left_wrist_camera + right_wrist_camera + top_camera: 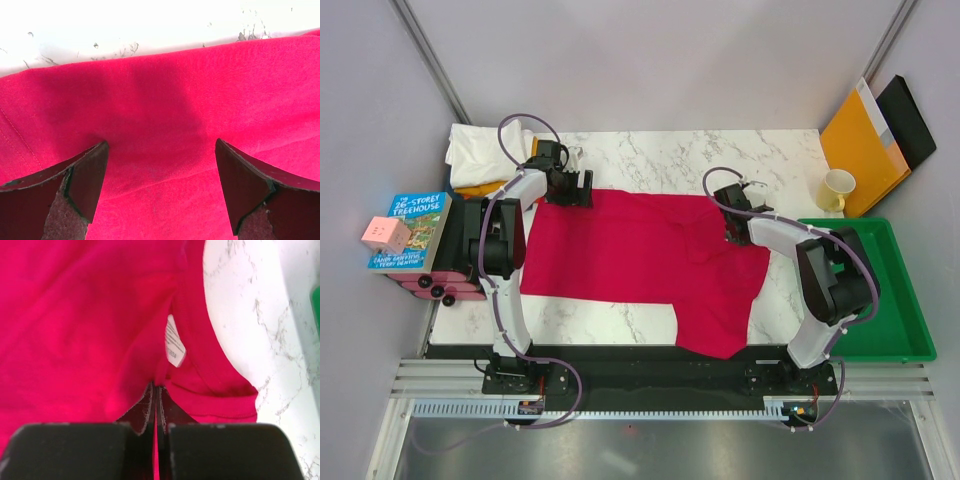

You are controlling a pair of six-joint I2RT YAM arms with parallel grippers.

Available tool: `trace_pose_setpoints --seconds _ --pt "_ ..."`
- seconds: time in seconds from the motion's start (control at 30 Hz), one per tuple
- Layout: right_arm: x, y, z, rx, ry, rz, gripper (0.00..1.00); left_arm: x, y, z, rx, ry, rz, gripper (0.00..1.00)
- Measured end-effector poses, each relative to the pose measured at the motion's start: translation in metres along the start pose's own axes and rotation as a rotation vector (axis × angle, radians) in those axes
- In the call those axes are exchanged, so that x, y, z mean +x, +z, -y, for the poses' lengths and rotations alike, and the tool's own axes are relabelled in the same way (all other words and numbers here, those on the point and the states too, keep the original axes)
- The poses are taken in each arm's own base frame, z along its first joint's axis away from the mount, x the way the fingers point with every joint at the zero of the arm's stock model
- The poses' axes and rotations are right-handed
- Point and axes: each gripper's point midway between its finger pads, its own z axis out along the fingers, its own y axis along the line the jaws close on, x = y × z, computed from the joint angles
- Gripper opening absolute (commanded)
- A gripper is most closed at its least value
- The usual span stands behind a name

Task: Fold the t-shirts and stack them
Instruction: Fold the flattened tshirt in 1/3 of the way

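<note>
The large crimson t-shirt [640, 260] lies spread on the marble table [650, 155], partly folded on its right side. My left gripper [570, 190] is open at the shirt's far left corner, its fingers [87, 177] wide apart just above the red cloth [165, 115]. My right gripper [732, 232] is shut on a fold of the red shirt near the collar [210, 375], where a white label [174, 346] shows. A white t-shirt [485, 152] sits on an orange one [480, 188] at the far left corner.
A cream mug [838, 188], an orange-yellow envelope [865, 150] and a black folder [910, 118] stand at the far right. A green tray [880, 290] is right of the table. A book [410, 230] with a pink cube [385, 235] lies at the left.
</note>
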Motion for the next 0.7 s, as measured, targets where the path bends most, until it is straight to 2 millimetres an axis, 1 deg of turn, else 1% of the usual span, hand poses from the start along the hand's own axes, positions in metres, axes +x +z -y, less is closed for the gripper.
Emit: trace_pose_setpoints --seconds 0.17,0.3,0.37,0.63,0.67,0.7 --pt "-0.026 -0.010 -0.017 -0.053 0.019 0.044 0.00 0.000 0.000 0.000 0.000 0.000 0.000 0.95" --pt "-0.039 -0.015 -0.028 -0.091 0.029 0.069 0.00 0.000 0.000 0.000 0.000 0.000 0.000 0.95" --pt "-0.041 -0.016 -0.033 -0.110 0.025 0.071 0.00 0.000 0.000 0.000 0.000 0.000 0.000 0.95" --pt "-0.032 -0.008 -0.064 -0.244 -0.010 0.039 0.00 0.000 0.000 0.000 0.000 0.000 0.001 0.94" --pt "-0.032 -0.007 -0.067 -0.259 -0.013 0.038 0.02 0.000 0.000 0.000 0.000 0.000 0.001 0.95" --pt "-0.032 -0.007 -0.070 -0.271 -0.014 0.037 0.07 0.000 0.000 0.000 0.000 0.000 0.001 0.95"
